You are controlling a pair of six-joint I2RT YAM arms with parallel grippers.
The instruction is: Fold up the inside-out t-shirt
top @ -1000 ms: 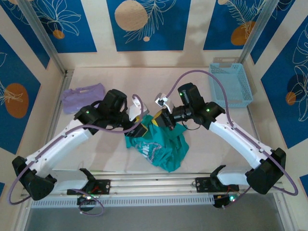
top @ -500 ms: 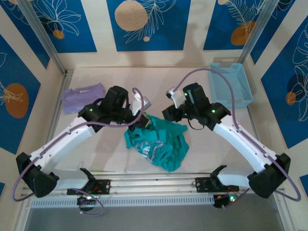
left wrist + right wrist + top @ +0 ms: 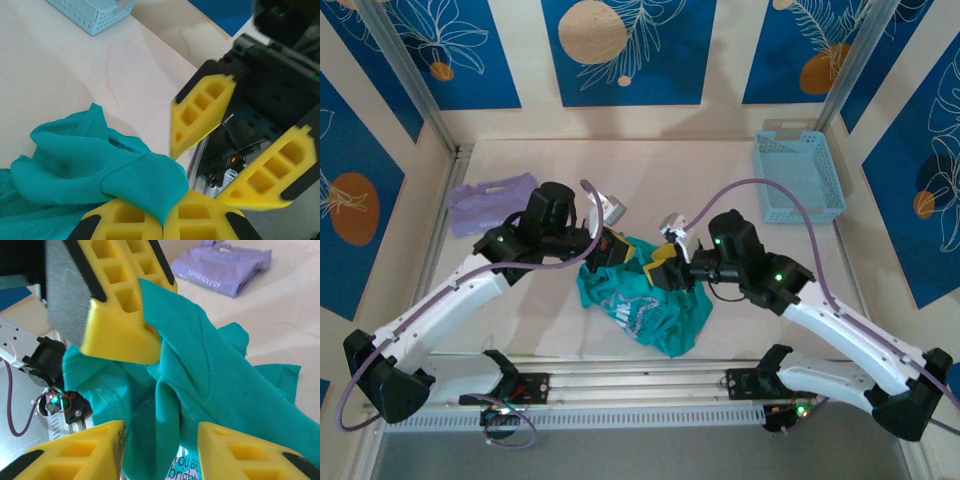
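The inside-out t-shirt [image 3: 655,305] lies crumpled as a teal heap at the near middle of the table, with pale print showing. My left gripper [image 3: 612,250] is at its upper left edge. In the left wrist view this gripper [image 3: 166,226] is shut on a fold of the t-shirt [image 3: 145,182], pinched between its yellow fingertips. My right gripper [image 3: 660,270] faces it from the right. In the right wrist view it [image 3: 160,447] stands open, with a hanging ridge of the t-shirt [image 3: 172,405] between its fingers and gaps on both sides.
A folded lavender garment [image 3: 492,200] lies at the back left. A light blue basket [image 3: 798,175] stands at the back right. The two grippers are very close together over the shirt. A metal rail [image 3: 640,385] runs along the near edge.
My left gripper has shut on a fold of the t-shirt. My right gripper has opened and let go, drawn away, then come back beside the left one.
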